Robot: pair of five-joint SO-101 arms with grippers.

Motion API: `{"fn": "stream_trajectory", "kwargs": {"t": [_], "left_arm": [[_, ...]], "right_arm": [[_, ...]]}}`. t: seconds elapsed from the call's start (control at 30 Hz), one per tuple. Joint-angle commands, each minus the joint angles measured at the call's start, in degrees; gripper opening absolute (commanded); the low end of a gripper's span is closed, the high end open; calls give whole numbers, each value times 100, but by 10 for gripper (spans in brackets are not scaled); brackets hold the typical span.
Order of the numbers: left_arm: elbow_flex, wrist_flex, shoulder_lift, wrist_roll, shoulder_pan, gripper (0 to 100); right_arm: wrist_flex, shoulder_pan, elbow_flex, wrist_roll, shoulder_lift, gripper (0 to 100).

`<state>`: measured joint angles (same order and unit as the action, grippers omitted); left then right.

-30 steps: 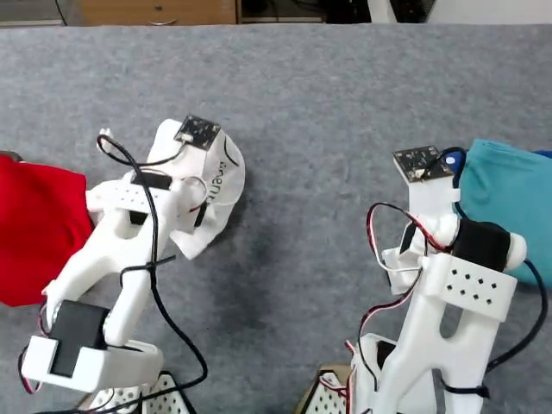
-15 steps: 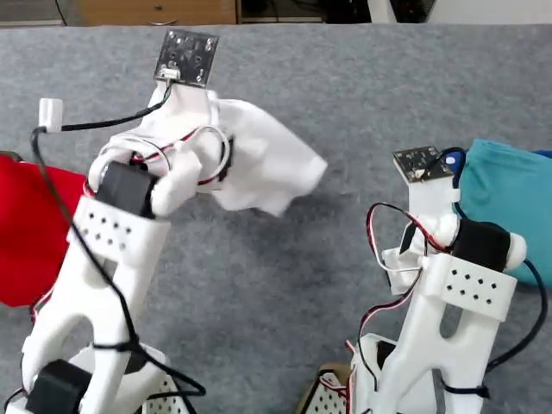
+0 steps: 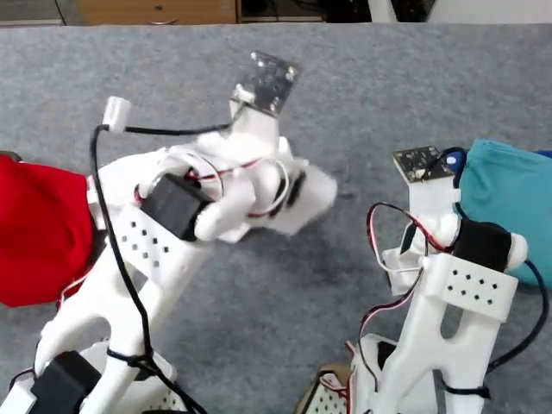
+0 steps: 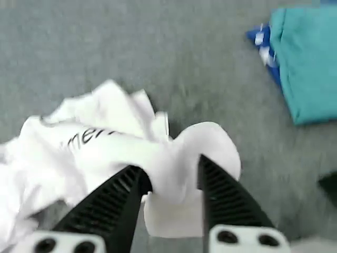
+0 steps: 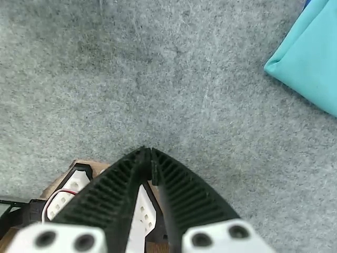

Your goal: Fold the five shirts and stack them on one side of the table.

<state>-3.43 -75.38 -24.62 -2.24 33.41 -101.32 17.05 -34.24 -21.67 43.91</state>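
Within 1 s the white shirt, clamped in the left gripper, is swung from mid-left to the high view's centre, likely for spreading, while the right gripper is held clenched, empty.

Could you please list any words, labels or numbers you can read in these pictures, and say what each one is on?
On the white shirt: dark lettering, blurred and partly folded under; not readable.
On the blue cloth at the teal shirt's edge: white marks, too blurred to read.
On the red shirt: no print visible.
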Motion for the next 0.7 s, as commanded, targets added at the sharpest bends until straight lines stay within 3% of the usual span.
{"fn": "stream_trajectory", "kwargs": {"t": [0.0,0.1,0.23,0.53,0.67], "left_arm": [[255,-1020,4,-378,264,197],[308,-1398,-40,-607,167,200],[712,-1451,-40,-853,-492,198],[1820,-2259,-40,-870,-2497,196],[1697,-2532,-4,-1240,-3956,196]], "right_arm": [[-70,-57,4,0,48,3],[9,-84,4,0,48,3],[193,-127,40,0,48,5],[246,-1429,40,9,40,5],[211,-2202,4,0,13,5]]}}
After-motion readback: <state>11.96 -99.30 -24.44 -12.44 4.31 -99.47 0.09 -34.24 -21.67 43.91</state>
